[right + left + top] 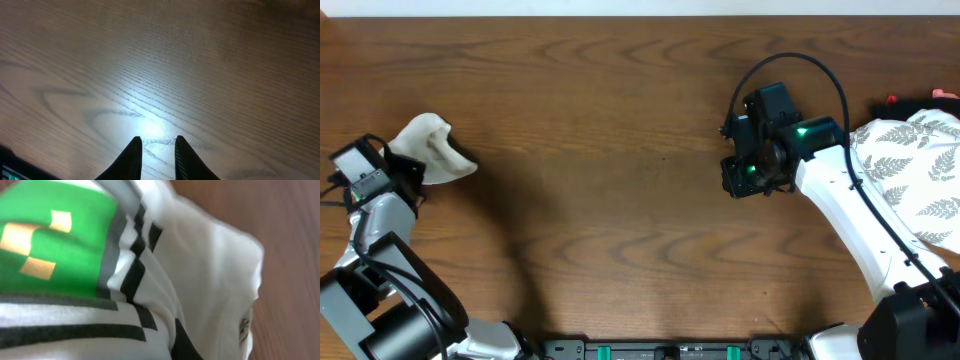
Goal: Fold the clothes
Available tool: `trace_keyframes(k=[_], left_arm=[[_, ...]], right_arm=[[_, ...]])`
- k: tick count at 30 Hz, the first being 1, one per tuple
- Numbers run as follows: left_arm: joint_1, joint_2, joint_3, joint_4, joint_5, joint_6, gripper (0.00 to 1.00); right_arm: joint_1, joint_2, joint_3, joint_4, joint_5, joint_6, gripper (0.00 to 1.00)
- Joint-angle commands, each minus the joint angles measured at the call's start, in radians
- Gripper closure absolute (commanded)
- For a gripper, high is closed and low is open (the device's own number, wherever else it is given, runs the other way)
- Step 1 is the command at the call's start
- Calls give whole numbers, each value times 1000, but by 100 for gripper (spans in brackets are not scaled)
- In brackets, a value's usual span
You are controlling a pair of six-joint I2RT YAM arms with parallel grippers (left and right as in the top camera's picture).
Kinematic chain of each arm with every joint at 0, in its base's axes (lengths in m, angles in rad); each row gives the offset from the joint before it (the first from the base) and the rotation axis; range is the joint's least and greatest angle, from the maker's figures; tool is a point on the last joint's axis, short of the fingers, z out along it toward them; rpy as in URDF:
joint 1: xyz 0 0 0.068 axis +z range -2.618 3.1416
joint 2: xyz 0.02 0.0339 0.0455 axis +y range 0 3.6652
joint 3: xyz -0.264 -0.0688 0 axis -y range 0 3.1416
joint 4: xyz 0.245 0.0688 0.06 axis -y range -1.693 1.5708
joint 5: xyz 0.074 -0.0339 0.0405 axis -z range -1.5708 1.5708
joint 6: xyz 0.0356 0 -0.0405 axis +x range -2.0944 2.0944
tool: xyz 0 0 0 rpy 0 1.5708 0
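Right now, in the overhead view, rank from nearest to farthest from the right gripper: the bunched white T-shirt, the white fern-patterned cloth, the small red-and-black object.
From the right gripper:
1. white fern-patterned cloth, on the right side, beside its arm.
2. small red-and-black object, far right corner, behind the cloth.
3. bunched white T-shirt, far over at the left edge.

On my screen a dark brown wooden worktop (pixel 620 120) with wavy grain fills the overhead view. A pale strip (pixel 620 6) runs along its far edge. A white fern-print cloth (pixel 925 165) lies at its right edge. The right wrist view shows bright glare (pixel 150 127) on the wood.
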State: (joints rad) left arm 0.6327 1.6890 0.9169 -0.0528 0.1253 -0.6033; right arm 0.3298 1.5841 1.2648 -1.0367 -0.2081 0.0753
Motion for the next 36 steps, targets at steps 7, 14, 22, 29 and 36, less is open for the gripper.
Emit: trace_keyframes(k=[7,14,22,29,36], left_arm=[[-6,-4,23,-182,320,-239,77],[-6,-4,23,-203,470,-338,65],[-6,-61,23,-161,544,-341,59],[-6,-196,23,-134,473,-320,30],[-12,-221,23,-167,466,-210,39]], right_arm=[[3,-17,-3,-3,2,14,79],[3,-17,-3,0,2,14,79],[3,-17,-3,0,2,14,79],[3,-17,-3,0,2,14,79],[3,-17,-3,0,2,14,79]])
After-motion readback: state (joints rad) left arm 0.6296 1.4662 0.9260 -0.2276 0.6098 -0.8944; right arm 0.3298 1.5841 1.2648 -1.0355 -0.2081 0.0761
